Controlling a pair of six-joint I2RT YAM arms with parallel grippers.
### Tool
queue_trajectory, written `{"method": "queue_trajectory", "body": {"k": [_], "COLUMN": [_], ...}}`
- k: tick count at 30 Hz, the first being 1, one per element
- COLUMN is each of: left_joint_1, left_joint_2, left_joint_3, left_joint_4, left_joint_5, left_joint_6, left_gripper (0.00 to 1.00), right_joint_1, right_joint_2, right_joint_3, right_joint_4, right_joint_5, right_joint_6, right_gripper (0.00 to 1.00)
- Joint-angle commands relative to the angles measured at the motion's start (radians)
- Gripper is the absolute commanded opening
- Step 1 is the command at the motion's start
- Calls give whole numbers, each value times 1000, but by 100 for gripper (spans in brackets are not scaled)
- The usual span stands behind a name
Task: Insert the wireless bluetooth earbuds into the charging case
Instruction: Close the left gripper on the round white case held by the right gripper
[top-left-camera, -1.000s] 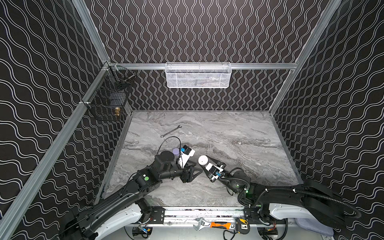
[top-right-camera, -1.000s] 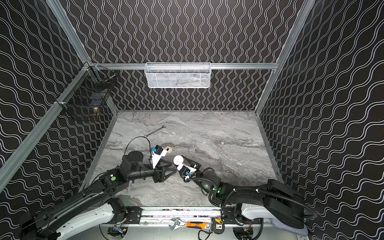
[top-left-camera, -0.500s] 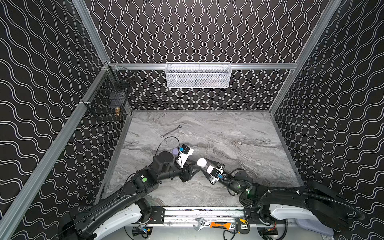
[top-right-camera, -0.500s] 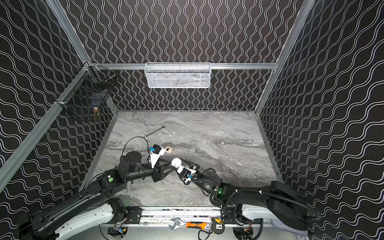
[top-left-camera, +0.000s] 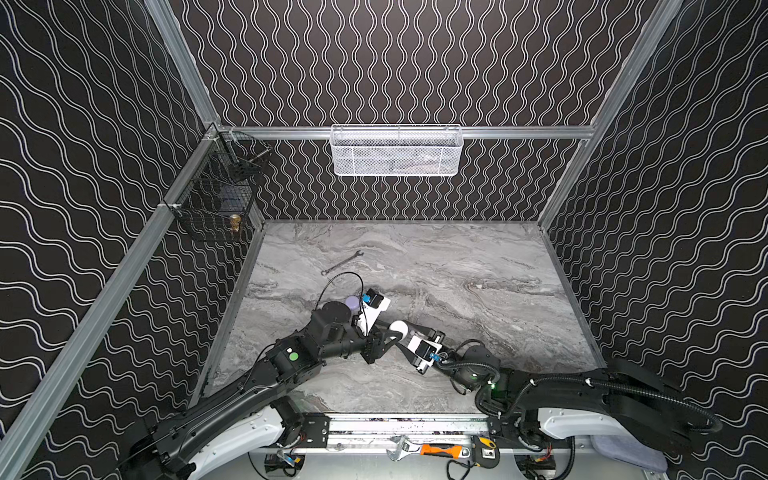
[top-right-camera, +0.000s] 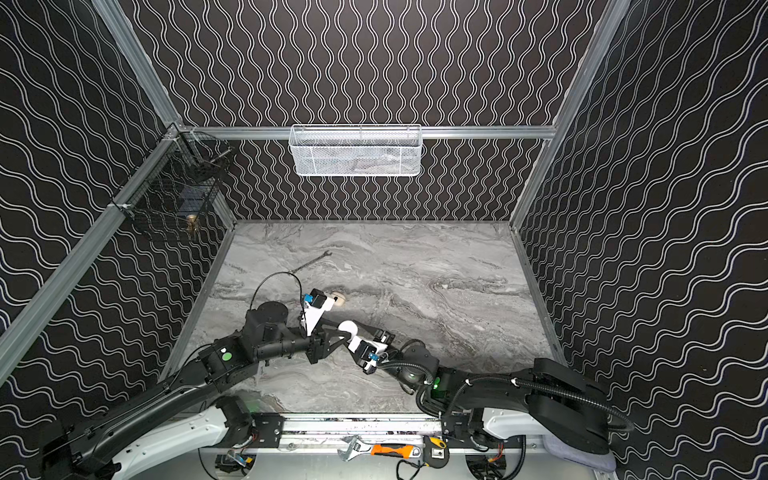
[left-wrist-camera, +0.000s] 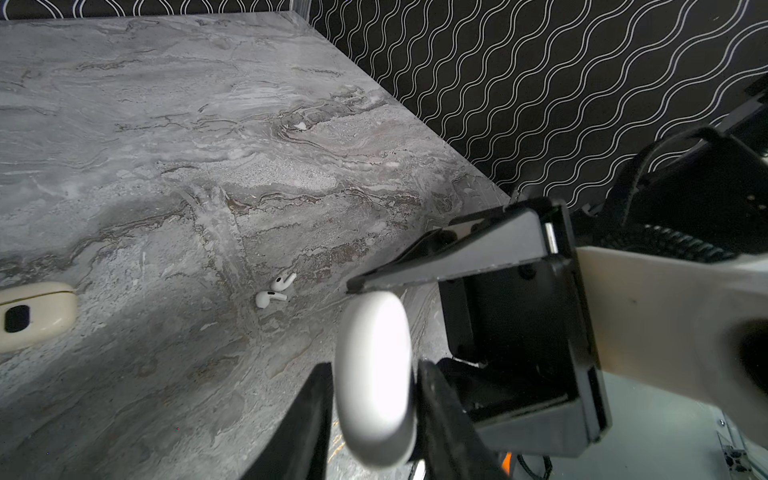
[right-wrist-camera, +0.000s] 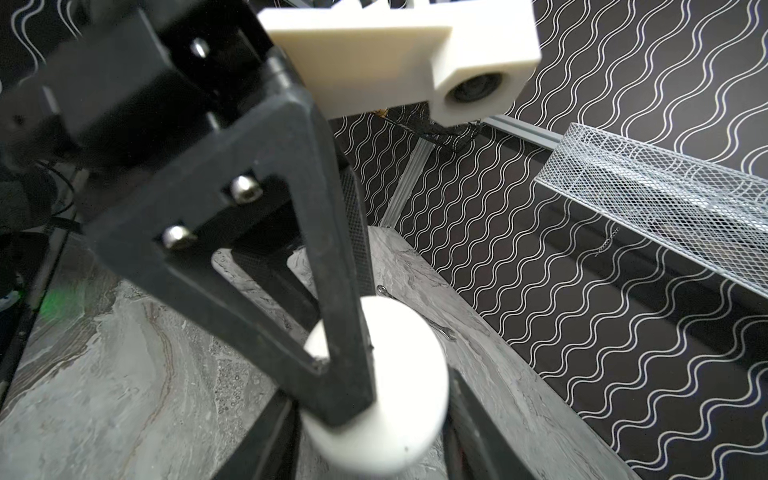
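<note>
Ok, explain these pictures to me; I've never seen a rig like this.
Two black robot arms, each ending in a two-fingered gripper, work over a grey marble-patterned tabletop. Two pictures look down from overhead; two come from cameras on the wrists. The right gripper holds a rounded white plastic charging case, and the left gripper has a finger on each side of it. On the tabletop lie two tiny white short-stemmed earbuds, a cream oval case, a slim metal wrench and, partly hidden, a lilac rounded object.

White charging case (left-wrist-camera: 374, 374); white earbuds (left-wrist-camera: 268, 298); cream case (left-wrist-camera: 33, 316); grey marbled table (top-left-camera: 457, 257); black wavy-lined walls (top-left-camera: 415, 62).
</note>
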Motion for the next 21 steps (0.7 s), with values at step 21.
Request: {"method": "queue_trajectory", "body": {"k": [21], "left_joint_1": [-1], "left_joint_2": [33], "left_joint_3": [18], "left_joint_4": [60], "left_joint_5": [43], "left_joint_6": [-10], "left_gripper": [34], "right_joint_1": [16], "right_joint_2": [-17], "right_joint_3": [-9], "right_joint_4": [146], "right_joint_5": [51], "right_joint_6": [27], "right_gripper": [21]}}
